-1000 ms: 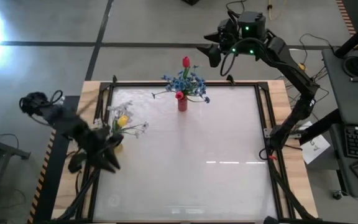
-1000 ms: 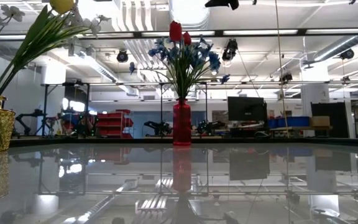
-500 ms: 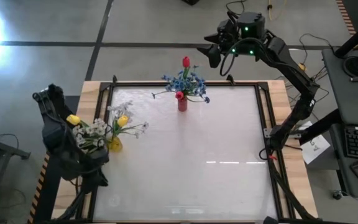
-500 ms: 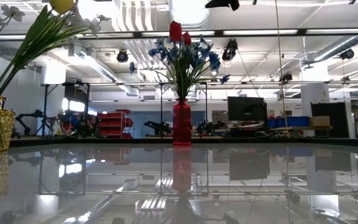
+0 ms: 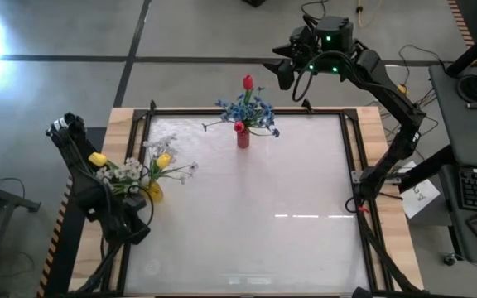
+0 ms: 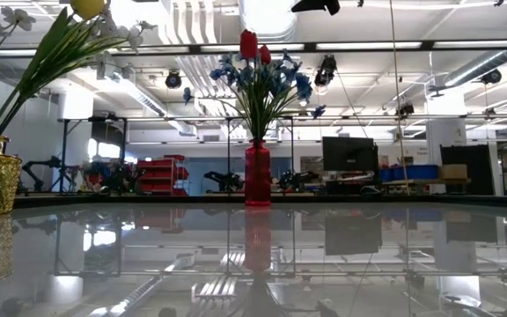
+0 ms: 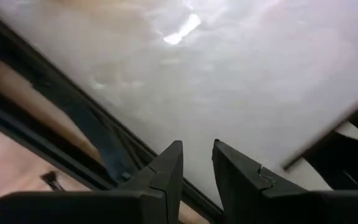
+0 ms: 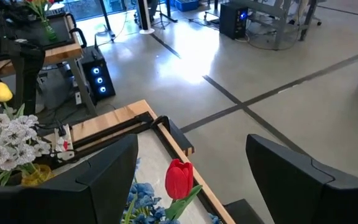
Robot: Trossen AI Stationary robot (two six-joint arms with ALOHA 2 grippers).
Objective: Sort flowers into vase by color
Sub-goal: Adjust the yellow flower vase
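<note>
Big open workshop behind, glossy white counter (image 5: 247, 215) in front. The right arm hangs high past the far edge, its end effector (image 8: 191, 180) spread wide with nothing in it, above a red tulip (image 8: 179, 178). The left arm sits off the near-left corner, its end effector (image 7: 196, 163) nearly closed, holding nothing. Flowers are all in vases: reds and blues in the red vase (image 5: 243, 136) far centre, yellows and whites in the gold vase (image 5: 152, 192) left. Light, springy stems, I'd say, with soft blooms; pinch low on the bare stem.
</note>
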